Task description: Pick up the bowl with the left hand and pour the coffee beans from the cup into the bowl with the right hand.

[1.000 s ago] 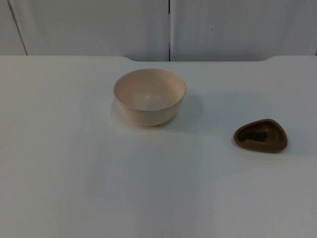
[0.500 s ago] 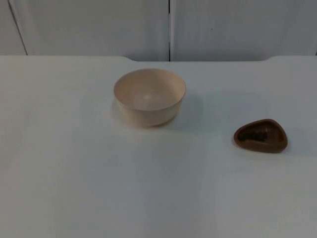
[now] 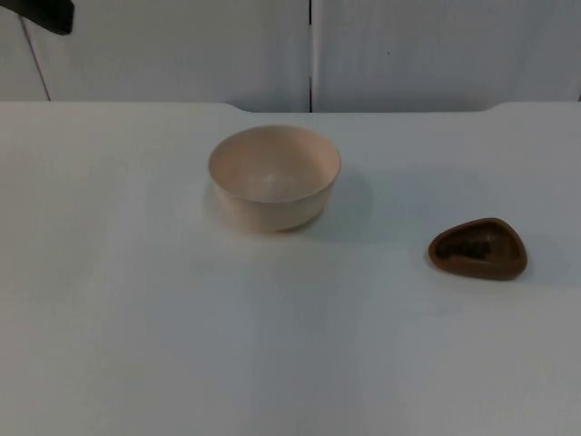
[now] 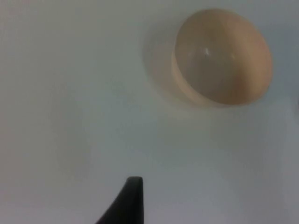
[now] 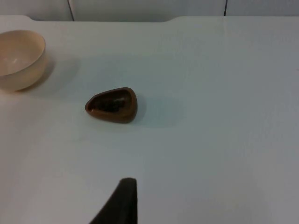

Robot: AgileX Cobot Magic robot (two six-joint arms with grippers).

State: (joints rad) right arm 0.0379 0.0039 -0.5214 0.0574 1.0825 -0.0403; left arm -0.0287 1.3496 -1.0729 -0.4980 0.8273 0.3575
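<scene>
My left arm point(image 3: 41, 14) just came in over tabletop's far left corner, heading for bowl point(image 3: 274, 176); cup point(image 3: 478, 248) untouched; cannot tell fingers' opening, both grippers

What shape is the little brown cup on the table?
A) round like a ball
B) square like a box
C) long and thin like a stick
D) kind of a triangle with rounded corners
D: the brown cup has three rounded corners seen from above, and it sits on the white table apart from the round bowl.
</scene>
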